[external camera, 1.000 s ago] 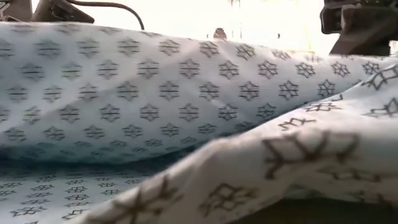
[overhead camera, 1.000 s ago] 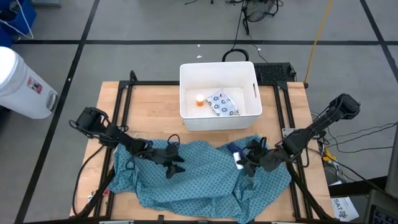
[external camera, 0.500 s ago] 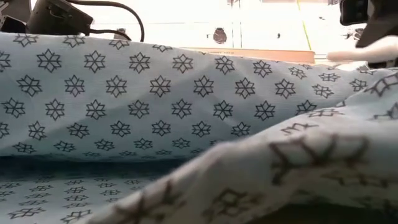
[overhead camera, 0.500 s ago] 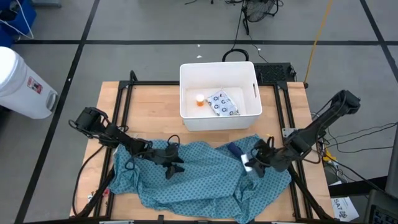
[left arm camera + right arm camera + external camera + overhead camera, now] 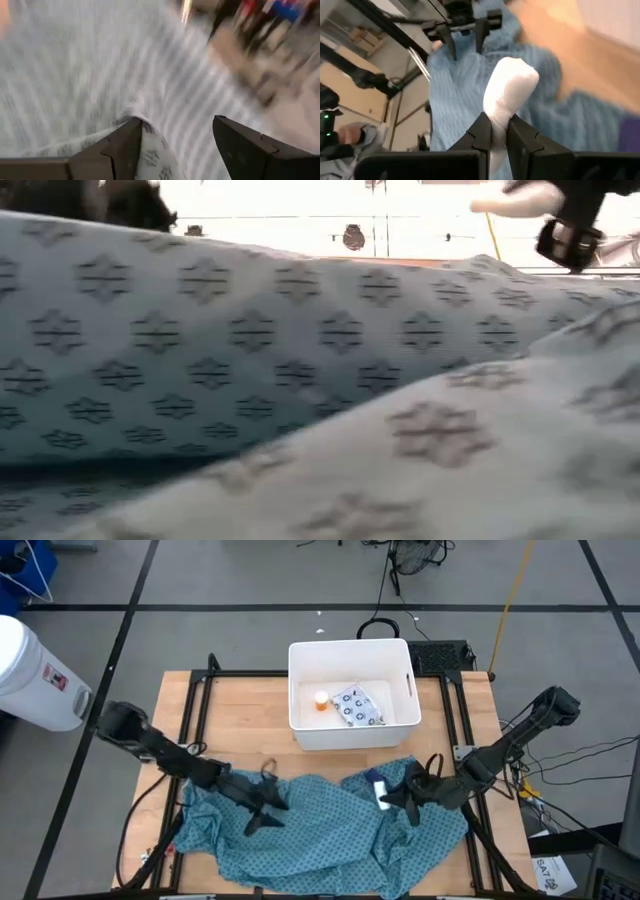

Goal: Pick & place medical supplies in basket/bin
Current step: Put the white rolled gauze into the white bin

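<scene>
The white tub (image 5: 352, 736) stands at the table's far middle and holds the orange pill bottle (image 5: 321, 700) and the ring-printed packet (image 5: 357, 706). The teal cloth (image 5: 320, 835) lies crumpled over the near half. The dark blue block (image 5: 372, 778) rests on the cloth's far edge. My right gripper (image 5: 384, 798) hovers just near of the block, shut on the small white tube (image 5: 510, 85). My left gripper (image 5: 262, 812) is open, low over the cloth's left part. My left gripper (image 5: 175, 125) comes slanting down from the table's left. One open fingertip (image 5: 131, 131) meets a raised fold of the cloth (image 5: 150, 150), which lies on the table; nothing is pinched. My right gripper (image 5: 499, 122) pinches the tube by one end (image 5: 499, 112) between its two fingers. The rest of the tube juts out past the fingertips. In the low view the tube (image 5: 515, 198) is lifted clear above the cloth.
A white cylindrical container with a red label (image 5: 35, 665) stands off the table's far left corner. Black frame rails (image 5: 200, 700) run along the table's sides. Bare wood (image 5: 240, 720) shows left of the tub. The low view is filled by cloth (image 5: 300, 380).
My left arm has risen, and the cloth's far left edge has slid toward the near side, opening a notch in the far edge. My right gripper has risen with the tube, which now sits higher above the cloth.
</scene>
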Controlling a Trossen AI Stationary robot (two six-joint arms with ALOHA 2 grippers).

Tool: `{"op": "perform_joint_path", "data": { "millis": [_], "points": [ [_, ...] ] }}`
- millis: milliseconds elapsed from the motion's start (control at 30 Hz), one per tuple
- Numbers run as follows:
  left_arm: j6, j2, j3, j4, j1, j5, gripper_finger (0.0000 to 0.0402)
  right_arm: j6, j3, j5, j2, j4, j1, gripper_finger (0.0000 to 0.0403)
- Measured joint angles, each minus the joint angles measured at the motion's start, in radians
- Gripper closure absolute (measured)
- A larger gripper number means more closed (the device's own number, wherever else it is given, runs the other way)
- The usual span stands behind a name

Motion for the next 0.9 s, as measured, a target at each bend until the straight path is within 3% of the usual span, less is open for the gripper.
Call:
{"op": "perform_joint_path", "data": {
  "millis": [200, 433, 633, 900],
  "points": [
    [0.109, -0.174, 0.003, 0.030, -0.002, -0.064, 0.0158, -0.195, 0.000, -0.098, 0.007, 0.178, -0.102, 0.0379],
    [0.161, -0.233, 0.006, 0.050, 0.042, -0.082, 0.0158, -0.255, 0.000, -0.241, 0.006, 0.202, -0.277, 0.0379],
    [0.087, -0.164, 0.008, 0.053, 0.105, 0.046, 0.0158, -0.272, 0.000, -0.311, 0.006, 0.203, -0.370, 0.0374],
    [0.047, 0.030, 0.048, 0.091, 0.174, 0.175, 0.0158, -0.290, 0.000, -0.338, 0.006, 0.217, -0.429, 0.0374]
  ]
}}
